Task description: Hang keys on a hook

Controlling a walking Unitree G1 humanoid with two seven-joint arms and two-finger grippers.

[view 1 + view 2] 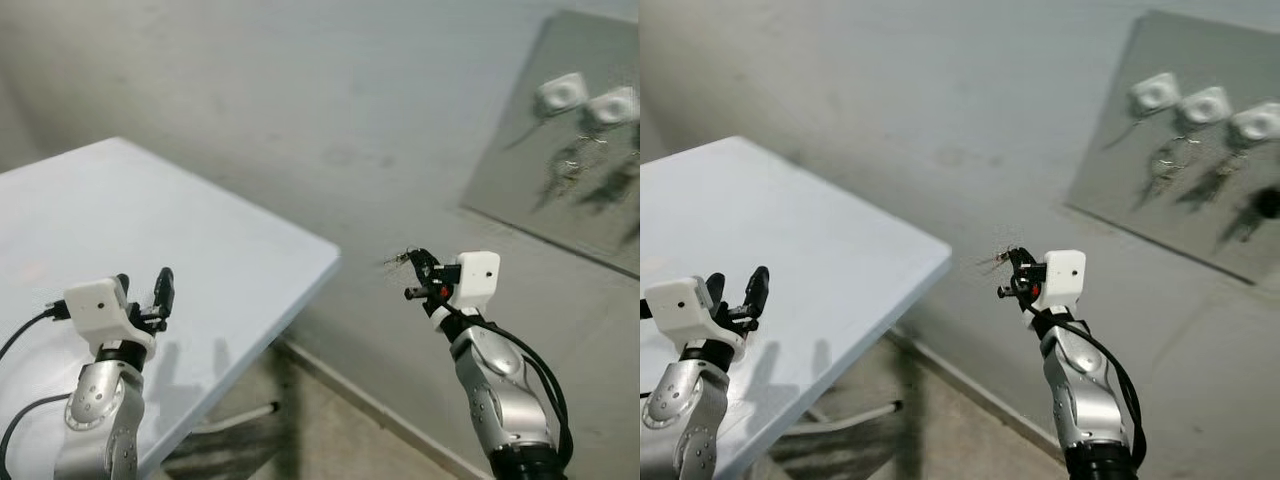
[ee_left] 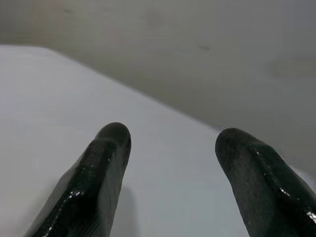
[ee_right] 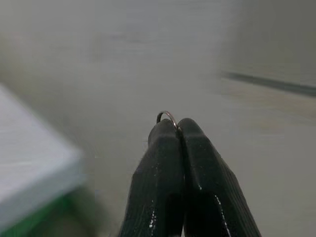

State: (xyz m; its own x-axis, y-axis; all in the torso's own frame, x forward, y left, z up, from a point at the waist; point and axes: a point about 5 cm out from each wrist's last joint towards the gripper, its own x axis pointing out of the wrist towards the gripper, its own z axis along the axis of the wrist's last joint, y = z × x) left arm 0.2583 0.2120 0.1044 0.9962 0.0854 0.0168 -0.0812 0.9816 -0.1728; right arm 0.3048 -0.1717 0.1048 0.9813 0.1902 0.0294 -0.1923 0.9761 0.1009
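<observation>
At roughly three o'clock, the right gripper [image 1: 418, 272] has its fingers pinched on the keys [image 1: 398, 260], carried toward the hooks [image 1: 560, 93] at two o'clock, seemingly occupied already. Left gripper [image 1: 145, 291] spread wide over the counter [image 1: 150, 230], idle.

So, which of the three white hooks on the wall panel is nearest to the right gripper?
The leftmost hook; the right gripper, shut on the keys, is lower left of it.
</observation>
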